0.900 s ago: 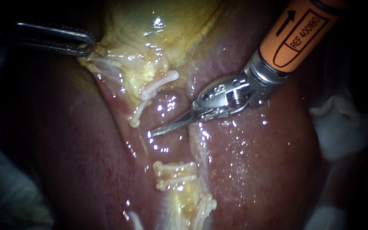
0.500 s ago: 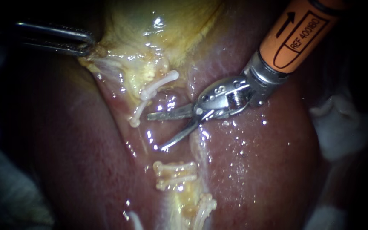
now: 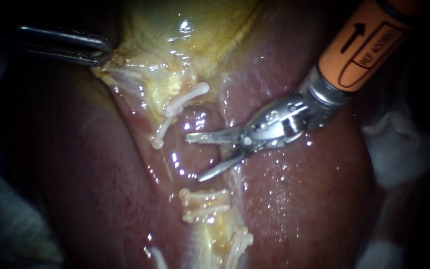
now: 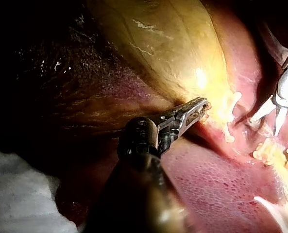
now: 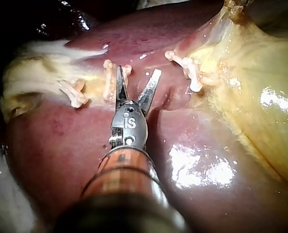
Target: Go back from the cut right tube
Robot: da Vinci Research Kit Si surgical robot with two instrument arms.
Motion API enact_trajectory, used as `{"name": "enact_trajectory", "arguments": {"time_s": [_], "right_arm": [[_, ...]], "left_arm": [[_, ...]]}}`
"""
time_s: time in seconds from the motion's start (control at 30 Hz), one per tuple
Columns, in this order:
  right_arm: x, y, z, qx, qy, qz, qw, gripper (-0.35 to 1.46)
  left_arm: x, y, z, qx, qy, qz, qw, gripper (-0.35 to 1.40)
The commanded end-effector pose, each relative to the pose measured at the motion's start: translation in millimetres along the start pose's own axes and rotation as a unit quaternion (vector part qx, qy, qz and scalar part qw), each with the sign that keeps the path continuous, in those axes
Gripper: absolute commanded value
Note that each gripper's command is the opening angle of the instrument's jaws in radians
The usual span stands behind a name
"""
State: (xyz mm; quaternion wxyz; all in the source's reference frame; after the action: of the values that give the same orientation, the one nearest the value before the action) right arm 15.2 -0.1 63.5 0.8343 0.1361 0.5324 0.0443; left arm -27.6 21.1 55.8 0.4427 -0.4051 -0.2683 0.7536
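My right instrument (image 3: pixel 194 158) comes in from the upper right, its two thin blades open over a wet gap in the tissue strip. White clips (image 3: pixel 185 97) lie above that gap and more clips (image 3: pixel 202 204) lie below it; the blades touch none of them. In the right wrist view the open blades (image 5: pixel 138 70) stand between the two clip groups (image 5: pixel 110 73) (image 5: pixel 190 68). My left instrument (image 3: pixel 106 54) reaches in from the upper left, jaws shut on the yellowish edge of the gallbladder (image 3: pixel 185 30). The left wrist view shows that grip (image 4: pixel 198 108), held taut.
The dark red liver (image 3: pixel 299 199) fills the view under and around both instruments. White gauze (image 3: pixel 399 144) lies at the right edge, and more gauze (image 4: pixel 17 194) lies beside my left shaft. Another clip (image 3: pixel 240 244) sits low on the strip.
The right instrument's blades went from shut to open, then the instrument moved to the right and slightly down, away from the upper clips. The left instrument held still.
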Motion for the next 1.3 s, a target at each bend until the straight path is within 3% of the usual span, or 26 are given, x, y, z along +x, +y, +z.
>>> {"name": "enact_trajectory", "arguments": {"time_s": [0.03, 0.17, 0.3, 0.43, 0.53, 0.67, 0.87, 1.13, 1.3], "right_arm": [[-0.2, -0.3, -0.7, -0.010, -0.005, 0.001, 0.9999, 1.41], [-1.0, -1.0, -3.5, -0.038, -0.020, -0.007, 0.9990, 1.38], [-1.2, -1.3, -5.8, -0.049, -0.071, -0.010, 0.9962, 1.36], [-0.6, -1.1, -7.8, -0.053, -0.133, -0.003, 0.9897, 1.36], [0.4, -0.7, -8.9, -0.058, -0.158, 0.009, 0.9857, 1.36], [1.4, -0.3, -9.5, -0.067, -0.163, 0.018, 0.9842, 1.35], [1.5, -0.4, -9.5, -0.067, -0.163, 0.018, 0.9841, 1.35], [1.5, -0.5, -9.6, -0.067, -0.163, 0.018, 0.9842, 1.35], [1.5, -0.6, -9.7, -0.067, -0.163, 0.018, 0.9842, 1.35]], "left_arm": [[0.0, 0.0, 0.0, 0.000, 0.000, 0.001, 1.0000, -0.35], [-0.2, -0.2, 0.3, 0.001, 0.000, 0.001, 1.0000, -0.35], [-0.3, -0.2, 0.5, 0.002, 0.001, 0.001, 1.0000, -0.35], [-0.3, -0.2, 0.7, 0.002, 0.001, 0.001, 1.0000, -0.35], [-0.3, -0.2, 0.8, 0.002, 0.001, 0.001, 1.0000, -0.35], [-0.4, -0.3, 1.1, 0.003, 0.002, 0.002, 1.0000, -0.35], [-0.8, -0.7, 2.2, 0.004, 0.003, 0.003, 1.0000, -0.35], [-2.2, -2.1, 5.9, -0.005, -0.001, 0.003, 1.0000, -0.35], [-2.5, -2.6, 6.9, -0.004, -0.004, -0.001, 1.0000, -0.35]]}}
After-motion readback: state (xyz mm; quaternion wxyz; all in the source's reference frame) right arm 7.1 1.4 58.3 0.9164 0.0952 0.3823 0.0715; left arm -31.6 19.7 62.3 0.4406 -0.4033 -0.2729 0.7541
